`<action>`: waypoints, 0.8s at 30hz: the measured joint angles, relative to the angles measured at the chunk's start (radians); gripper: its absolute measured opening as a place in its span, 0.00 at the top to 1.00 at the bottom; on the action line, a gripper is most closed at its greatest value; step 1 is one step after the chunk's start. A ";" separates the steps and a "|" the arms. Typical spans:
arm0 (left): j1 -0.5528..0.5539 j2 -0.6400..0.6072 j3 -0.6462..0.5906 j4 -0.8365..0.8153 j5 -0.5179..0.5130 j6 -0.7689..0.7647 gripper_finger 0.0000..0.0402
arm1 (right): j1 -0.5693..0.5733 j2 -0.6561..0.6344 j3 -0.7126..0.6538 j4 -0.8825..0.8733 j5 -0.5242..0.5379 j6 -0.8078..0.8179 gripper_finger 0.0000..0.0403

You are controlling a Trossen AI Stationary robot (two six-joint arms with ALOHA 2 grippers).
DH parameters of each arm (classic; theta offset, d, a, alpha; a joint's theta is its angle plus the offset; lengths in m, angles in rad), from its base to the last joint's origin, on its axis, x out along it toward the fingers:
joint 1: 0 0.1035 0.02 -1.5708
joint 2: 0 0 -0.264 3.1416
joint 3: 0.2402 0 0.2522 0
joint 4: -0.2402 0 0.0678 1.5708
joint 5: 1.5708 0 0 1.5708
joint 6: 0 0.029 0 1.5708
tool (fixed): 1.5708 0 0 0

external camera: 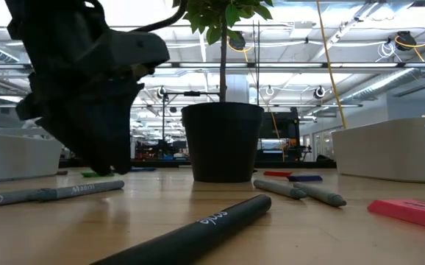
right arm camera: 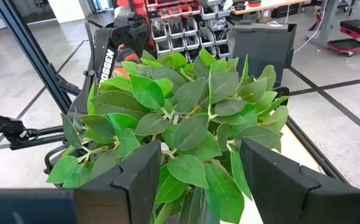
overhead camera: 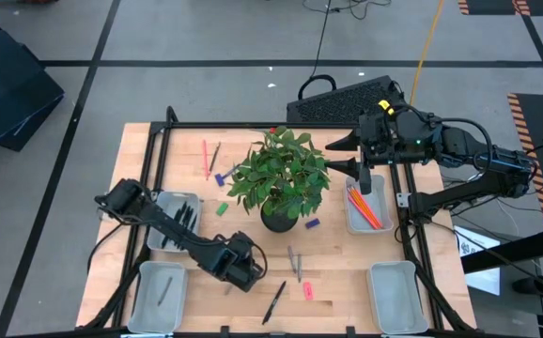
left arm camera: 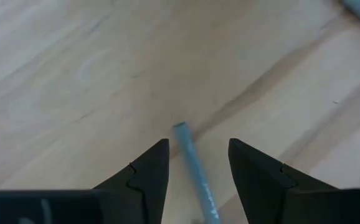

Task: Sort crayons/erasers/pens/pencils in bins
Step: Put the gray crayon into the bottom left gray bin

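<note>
Progress: partly done, I judge; three of the four bins already hold something, while many pieces lie loose on the bench (overhead camera: 140, 141).
Near left bin (overhead camera: 142, 305): at 7 o'clock, it holds one grey stick.
Near right bin (overhead camera: 398, 300): at 5 o'clock, nothing shows inside it.
Loose, near side: a black pen (overhead camera: 274, 302) and a pink eraser (overhead camera: 307, 291) at 6 o'clock, with two grey crayons (overhead camera: 295, 261) just beyond them.
Left end effector (left arm camera: 197, 163): low over the bench at 7 o'clock, fingers open and straddling a grey crayon (left arm camera: 192, 168) that lies flat between them, not yet gripped.
Left far bin (overhead camera: 171, 221): at 9 o'clock, partly under the left arm; dark sticks, likely pens, lie in it.
Plant pot (overhead camera: 279, 218): in the middle, not part of the sorting.
Loose, middle: a purple eraser (overhead camera: 312, 223) at 3 o'clock of the pot, a green eraser (overhead camera: 222, 209) at 9 o'clock of it.
Right far bin (overhead camera: 365, 214): at 3 o'clock, it holds orange and red pencils (overhead camera: 364, 207).
Right end effector (right arm camera: 200, 163): up beside the leaves at 2 o'clock, fingers open, holding nothing.
Loose, far side: a pink stick (overhead camera: 205, 158), a thin dark stick (overhead camera: 214, 156) and a blue eraser (overhead camera: 220, 177) at 11 o'clock.
</note>
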 joint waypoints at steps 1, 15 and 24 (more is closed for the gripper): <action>0.000 0.000 0.000 -0.004 0.001 -0.008 0.58 | 0.000 0.000 0.000 0.000 0.000 0.000 0.47; -0.009 0.043 0.002 0.011 0.007 -0.043 0.58 | 0.000 0.000 0.000 0.000 0.000 0.000 0.47; -0.024 0.070 0.003 0.000 0.008 -0.071 0.70 | 0.000 0.000 0.000 0.000 0.000 0.000 0.47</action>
